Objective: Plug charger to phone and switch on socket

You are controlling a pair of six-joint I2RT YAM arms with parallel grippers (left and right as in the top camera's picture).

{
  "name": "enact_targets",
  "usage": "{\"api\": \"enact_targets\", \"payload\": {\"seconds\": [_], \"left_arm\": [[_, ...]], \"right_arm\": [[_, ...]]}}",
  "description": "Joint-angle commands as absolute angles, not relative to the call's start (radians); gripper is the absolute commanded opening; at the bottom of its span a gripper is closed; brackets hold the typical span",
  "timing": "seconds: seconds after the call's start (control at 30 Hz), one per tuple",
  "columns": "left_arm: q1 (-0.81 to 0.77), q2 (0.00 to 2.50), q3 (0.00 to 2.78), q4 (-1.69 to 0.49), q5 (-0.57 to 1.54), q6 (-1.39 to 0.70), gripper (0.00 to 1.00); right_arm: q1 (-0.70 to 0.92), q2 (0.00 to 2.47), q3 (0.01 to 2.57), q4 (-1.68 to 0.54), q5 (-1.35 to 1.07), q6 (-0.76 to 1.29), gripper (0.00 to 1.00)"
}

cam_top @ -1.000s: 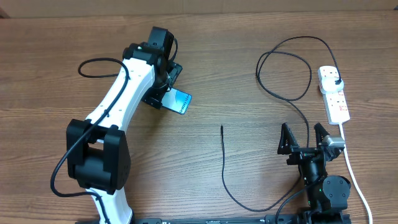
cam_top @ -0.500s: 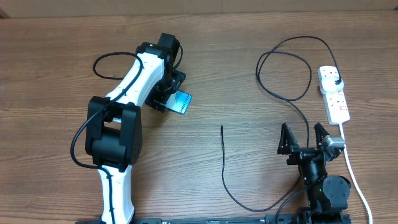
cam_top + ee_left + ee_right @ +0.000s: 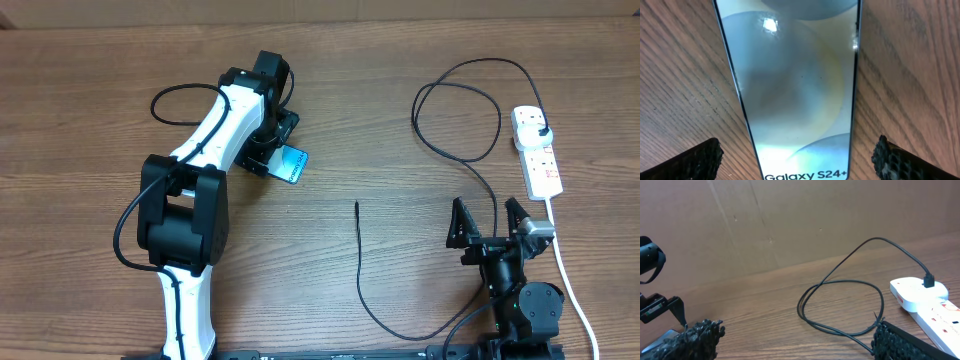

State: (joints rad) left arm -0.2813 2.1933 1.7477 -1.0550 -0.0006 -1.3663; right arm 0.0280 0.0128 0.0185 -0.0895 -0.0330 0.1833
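On the wooden table the gaping left gripper partly hides the phone; the right gripper gapes too.

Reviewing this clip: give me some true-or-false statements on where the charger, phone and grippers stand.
1. The charger has its plug in the socket. True.
2. The connector tip is in the phone. False: it lies free on the table, apart from the phone.
3. The left gripper is open, a finger on either side of the phone. True.
4. The right gripper holds the charger. False: it is open and empty.
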Motion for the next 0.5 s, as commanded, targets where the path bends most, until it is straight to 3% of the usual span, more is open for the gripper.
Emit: {"api": "enact_targets", "payload": {"seconds": [0.0, 0.47], "left_arm": [[-0.280, 2.197, 1.769, -1.053, -0.028, -1.396, 1.00], [-0.280, 2.204, 1.769, -1.049, -0.042, -1.396, 1.00]], "right_arm": [[0.035, 0.003, 0.008, -0.084, -0.020, 0.189, 1.00], [0.035, 0.003, 0.008, -0.084, -0.020, 0.189, 1.00]]}}
